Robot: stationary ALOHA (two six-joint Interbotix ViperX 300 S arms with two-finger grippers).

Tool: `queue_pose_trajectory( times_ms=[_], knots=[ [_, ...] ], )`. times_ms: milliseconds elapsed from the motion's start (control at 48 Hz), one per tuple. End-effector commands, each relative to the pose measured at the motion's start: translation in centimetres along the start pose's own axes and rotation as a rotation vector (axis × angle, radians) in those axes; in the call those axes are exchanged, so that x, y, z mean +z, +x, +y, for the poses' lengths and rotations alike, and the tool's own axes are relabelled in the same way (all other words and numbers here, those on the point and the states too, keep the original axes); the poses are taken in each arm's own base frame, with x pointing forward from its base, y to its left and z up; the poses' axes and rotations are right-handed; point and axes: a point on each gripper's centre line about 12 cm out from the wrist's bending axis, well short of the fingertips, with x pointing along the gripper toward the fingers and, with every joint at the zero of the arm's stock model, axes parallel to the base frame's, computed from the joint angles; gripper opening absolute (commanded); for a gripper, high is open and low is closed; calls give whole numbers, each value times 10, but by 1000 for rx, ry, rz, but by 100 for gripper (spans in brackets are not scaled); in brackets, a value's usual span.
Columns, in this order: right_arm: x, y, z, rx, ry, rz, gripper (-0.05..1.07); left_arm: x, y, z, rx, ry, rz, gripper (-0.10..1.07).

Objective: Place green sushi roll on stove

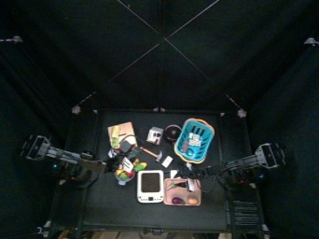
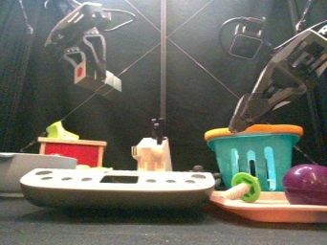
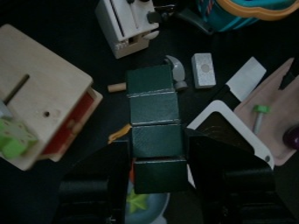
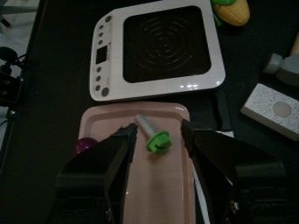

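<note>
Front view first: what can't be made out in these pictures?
- Front view: lower edge of the wooden box, hidden behind the white stove.
- Top view: the small pieces between stove and blue basket, too small to name.
- Left wrist view: a light green piece on the wooden box, cut off by the picture's edge.

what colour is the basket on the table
Blue-teal with an orange rim; the basket shows best in the front view.
</note>
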Motion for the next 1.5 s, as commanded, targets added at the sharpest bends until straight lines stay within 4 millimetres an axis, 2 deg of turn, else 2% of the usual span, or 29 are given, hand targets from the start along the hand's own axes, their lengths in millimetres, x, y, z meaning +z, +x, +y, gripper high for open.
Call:
queue_pose_trajectory(
  times_ms=[0, 250, 458, 583, 750, 979, 1271, 1479],
  knots=[
    [18, -6, 0, 3, 0, -59, 82, -5, 3, -17, 24, -38, 3, 63],
    [19, -7, -4, -9, 9, -61, 82, -28, 37, -73, 121, -95, 122, 63],
    [18, -6, -2, -3, 11, -59, 82, -36, 43, -113, 150, -102, 134, 63],
    [18, -7, -2, -2, 20, -63, 82, -46, 54, -129, 172, -109, 144, 63],
    [18, -6, -1, -2, 34, -65, 82, -64, 71, -134, 261, -179, 170, 63],
    [14, -6, -2, -4, 41, -55, 82, -74, 77, -126, 358, -319, 143, 63],
    [13, -4, -2, -4, 44, -50, 82, -86, 92, -131, 376, -384, 169, 64],
    [13, -4, 3, 8, 32, -49, 82, -89, 100, -141, 302, -390, 179, 65]
  ],
)
